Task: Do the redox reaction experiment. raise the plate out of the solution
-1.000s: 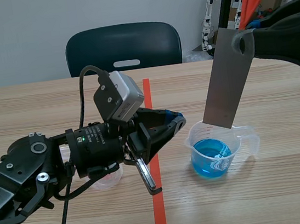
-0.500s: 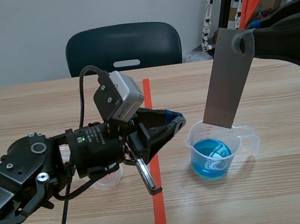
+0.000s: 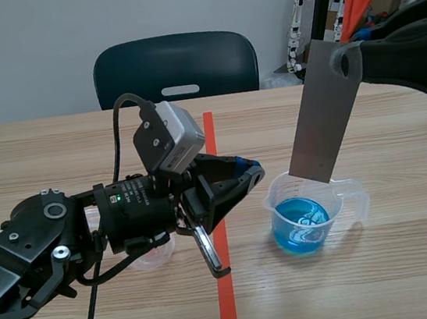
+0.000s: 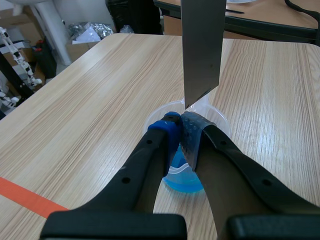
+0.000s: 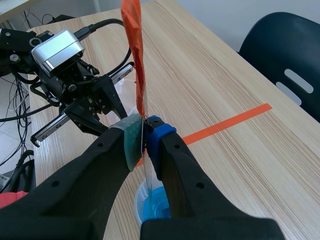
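At the left of the table (image 3: 39, 151) the left arm (image 3: 58, 235) lies low, its jaws clenched on nothing and pointing at the beaker (image 3: 354, 198) from just beside it. A small clear dish (image 3: 154, 258) sits mostly hidden under that arm, so what it holds cannot be told. Right of the red tape line, the beaker holds the blue solution (image 3: 301, 223). The grey plate (image 3: 325, 109) hangs tilted above it, and its lower edge looks clear of the liquid and about level with the rim. The right arm (image 3: 412, 55) comes in high from the right, its jaws grasping the plate at its top end. The step appears nearly done. To finish it well, the lift should probably go straight up with the grip kept firm. The lower corner needs to clear the rim without nudging the light beaker, and the plate is best held over the opening so that any drips fall back in. Whether the lower edge is in fact above the rim or just inside it is hard to judge from either view. The right arm is cut off at the picture's edge. In its wrist view the plate shows only edge-on as a thin pale line; a separate orange-red strip stands up from the grip, and I cannot tell what that strip is.
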